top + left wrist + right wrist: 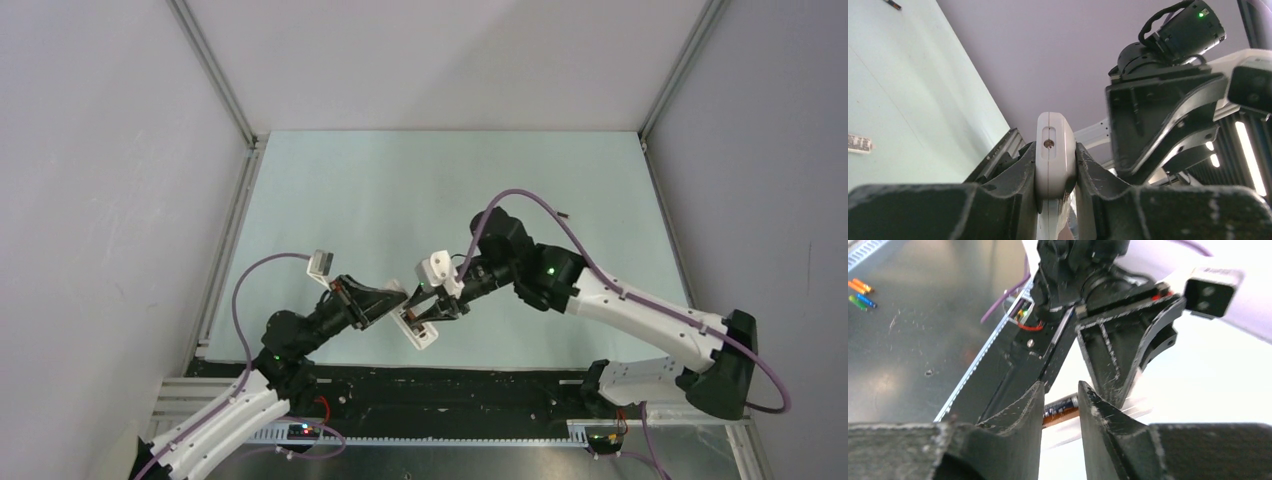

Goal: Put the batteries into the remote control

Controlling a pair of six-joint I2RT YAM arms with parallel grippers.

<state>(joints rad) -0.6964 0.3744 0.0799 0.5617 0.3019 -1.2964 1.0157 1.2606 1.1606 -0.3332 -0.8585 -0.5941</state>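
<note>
Closest in, the left wrist view shows us the left pincer clamped shut on the slim white remote control, seen end-on. In the right wrist view, a dark battery lies across the narrow gap of the right pincer. We cannot tell whether it is gripped. We judge that loading is in hand, and the battery next needs seating squarely in the remote. The overhead view shows both pincers meeting over the near edge of the pale green table.

Battery partly behind right fingers
</note>
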